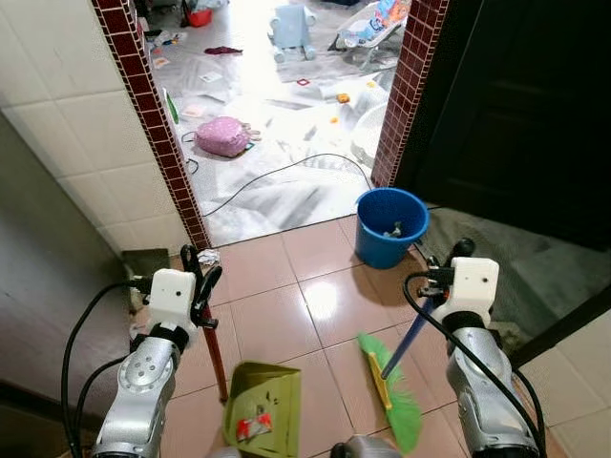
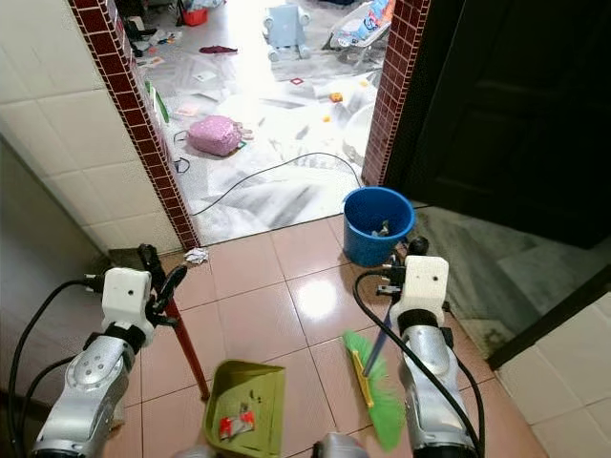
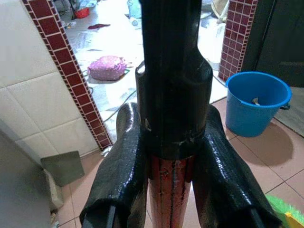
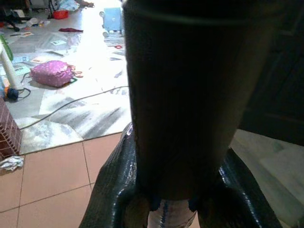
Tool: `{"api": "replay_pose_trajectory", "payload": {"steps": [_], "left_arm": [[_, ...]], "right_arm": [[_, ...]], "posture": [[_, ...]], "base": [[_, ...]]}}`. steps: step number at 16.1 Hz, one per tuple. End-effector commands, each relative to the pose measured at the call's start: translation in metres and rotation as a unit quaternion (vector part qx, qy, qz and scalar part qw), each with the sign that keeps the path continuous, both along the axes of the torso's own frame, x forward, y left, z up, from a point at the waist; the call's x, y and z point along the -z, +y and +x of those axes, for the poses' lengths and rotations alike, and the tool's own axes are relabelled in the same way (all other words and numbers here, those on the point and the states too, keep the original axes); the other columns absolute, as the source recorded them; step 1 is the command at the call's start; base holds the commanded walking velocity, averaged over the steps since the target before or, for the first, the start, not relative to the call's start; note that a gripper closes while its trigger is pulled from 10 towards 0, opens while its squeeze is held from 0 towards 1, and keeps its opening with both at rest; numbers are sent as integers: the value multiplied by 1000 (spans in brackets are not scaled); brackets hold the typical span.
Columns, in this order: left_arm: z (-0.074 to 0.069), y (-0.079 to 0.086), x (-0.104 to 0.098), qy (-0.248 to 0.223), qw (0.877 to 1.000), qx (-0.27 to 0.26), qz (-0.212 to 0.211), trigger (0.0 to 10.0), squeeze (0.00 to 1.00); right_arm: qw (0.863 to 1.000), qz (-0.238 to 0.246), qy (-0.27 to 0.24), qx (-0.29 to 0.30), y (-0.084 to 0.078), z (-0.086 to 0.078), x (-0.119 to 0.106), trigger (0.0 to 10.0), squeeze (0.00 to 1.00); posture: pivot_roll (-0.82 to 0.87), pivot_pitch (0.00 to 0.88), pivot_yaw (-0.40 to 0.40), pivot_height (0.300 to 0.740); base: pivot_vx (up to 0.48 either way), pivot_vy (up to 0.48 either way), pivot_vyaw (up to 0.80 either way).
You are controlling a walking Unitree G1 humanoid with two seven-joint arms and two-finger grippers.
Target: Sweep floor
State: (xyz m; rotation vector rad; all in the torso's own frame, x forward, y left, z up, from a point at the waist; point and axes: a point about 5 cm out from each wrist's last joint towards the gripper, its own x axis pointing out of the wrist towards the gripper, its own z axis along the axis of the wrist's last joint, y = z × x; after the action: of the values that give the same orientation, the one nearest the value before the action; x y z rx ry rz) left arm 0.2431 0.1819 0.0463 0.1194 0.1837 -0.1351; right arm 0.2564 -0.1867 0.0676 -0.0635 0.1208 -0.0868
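— Two tools were in hand? Where did each sit?

— Yes. The left gripper (image 1: 202, 282), at lower left of the head view, was clenched around the dustpan's red handle (image 1: 216, 355); the green dustpan (image 1: 264, 405) lay on the tiles at bottom centre, scraps inside.

— And the other?

— The right gripper (image 1: 447, 260), at lower right, clasped the blue broom handle (image 1: 410, 340), with the green broom head (image 1: 393, 392) just right of the dustpan. The blue bucket (image 1: 391, 227) stood above them, near the doorway.
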Motion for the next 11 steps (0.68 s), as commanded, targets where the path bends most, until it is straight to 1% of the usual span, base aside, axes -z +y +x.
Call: {"api": "replay_pose_trajectory", "payload": {"steps": [1,2,6,7,11], "left_arm": [[-4,4,8,23,999,-3,22,10000,0],[-5,4,8,23,999,-3,22,10000,0],[-10,8,10,30,999,-11,23,10000,0],[-11,8,10,29,999,-13,22,10000,0],[-10,9,9,28,999,-16,15,10000,0]], "right_arm": [[1000,6,24,-7,4,-2,8,10000,0],[1000,9,23,-7,4,-2,8,10000,0],[1000,5,18,-19,4,-1,4,10000,0],[999,7,18,-26,6,0,3,10000,0],[999,-13,11,-46,12,-1,1,10000,0]], "posture": [[-97,0,20,740],[-97,0,31,740],[-87,0,31,740],[-86,0,29,740],[-81,0,23,740]], "base": [[0,0,-800],[0,0,-800],[0,0,0],[0,0,0],[0,0,0]]}}
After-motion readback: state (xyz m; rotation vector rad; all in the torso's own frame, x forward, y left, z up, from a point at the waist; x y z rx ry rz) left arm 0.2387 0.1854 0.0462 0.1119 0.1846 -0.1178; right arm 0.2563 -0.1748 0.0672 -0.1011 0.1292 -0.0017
